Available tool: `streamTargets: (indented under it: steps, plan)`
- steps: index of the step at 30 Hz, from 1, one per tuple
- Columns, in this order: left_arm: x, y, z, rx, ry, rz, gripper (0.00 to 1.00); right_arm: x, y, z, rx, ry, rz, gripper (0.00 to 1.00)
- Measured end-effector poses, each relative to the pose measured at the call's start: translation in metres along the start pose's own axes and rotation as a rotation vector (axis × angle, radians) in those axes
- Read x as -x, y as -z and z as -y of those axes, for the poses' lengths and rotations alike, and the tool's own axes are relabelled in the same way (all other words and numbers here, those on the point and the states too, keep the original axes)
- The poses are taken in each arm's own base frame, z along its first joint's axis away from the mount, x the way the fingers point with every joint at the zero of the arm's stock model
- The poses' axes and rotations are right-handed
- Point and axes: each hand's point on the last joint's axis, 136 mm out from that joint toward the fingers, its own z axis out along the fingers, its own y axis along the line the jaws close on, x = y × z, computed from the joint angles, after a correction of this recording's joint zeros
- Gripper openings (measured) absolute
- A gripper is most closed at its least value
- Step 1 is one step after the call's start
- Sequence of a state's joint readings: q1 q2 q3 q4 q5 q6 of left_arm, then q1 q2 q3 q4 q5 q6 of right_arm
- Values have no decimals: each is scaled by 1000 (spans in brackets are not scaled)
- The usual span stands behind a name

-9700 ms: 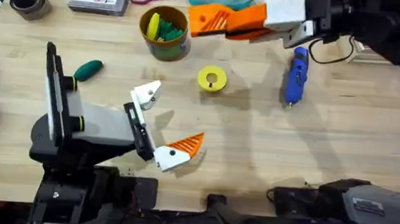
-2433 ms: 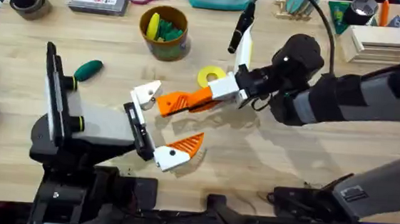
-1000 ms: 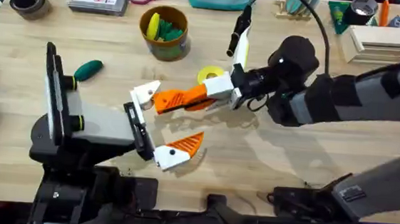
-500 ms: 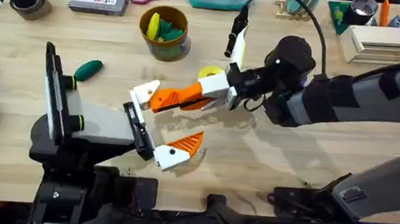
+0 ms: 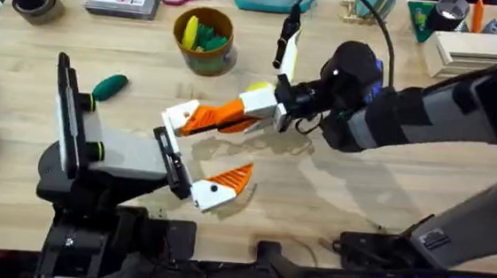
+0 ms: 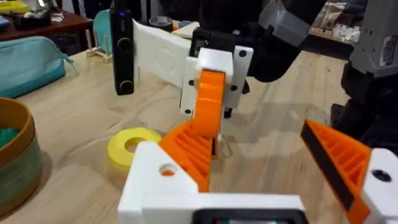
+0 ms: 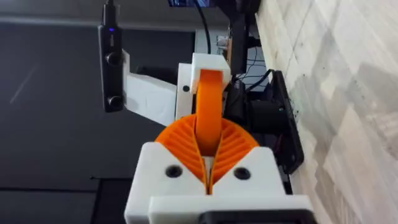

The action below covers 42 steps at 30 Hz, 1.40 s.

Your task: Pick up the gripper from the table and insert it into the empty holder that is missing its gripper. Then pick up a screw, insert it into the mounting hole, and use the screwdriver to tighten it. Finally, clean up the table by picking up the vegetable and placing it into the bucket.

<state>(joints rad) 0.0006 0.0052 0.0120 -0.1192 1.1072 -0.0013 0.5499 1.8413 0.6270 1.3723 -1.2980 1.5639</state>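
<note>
Mid-counter (image 5: 424, 162), right gripper (image 5: 199, 116) is clamped on the orange tip (image 5: 219, 114), nosing into the holder (image 5: 179, 116); left gripper (image 5: 201, 156) open. Next: push it fully home.

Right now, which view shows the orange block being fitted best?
The right wrist view: the orange block stands clamped in the right gripper, its far end at the white holder. Overhead, it blends with the gripper's orange tips. In the left wrist view the holder hides only part of it.
</note>
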Motion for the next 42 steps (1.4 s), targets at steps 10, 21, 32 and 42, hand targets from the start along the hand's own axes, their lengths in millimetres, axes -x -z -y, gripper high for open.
streamTargets:
  steps: [10, 21, 32, 42]
  plan:
    - [0, 0, 0, 0, 1, 0, 986, 5, -5, 2, 1, 2, -11, 8]
    - [0, 0, -1, 8, 0, 0, 986, 9, -9, 2, 3, 6, -25, 8]
    - [0, 0, -2, 9, -1, 1, 986, 10, -9, 0, 5, 14, -63, 8]
    - [0, 0, -1, 4, -1, 1, 985, 9, -8, 0, 4, 11, -73, 8]
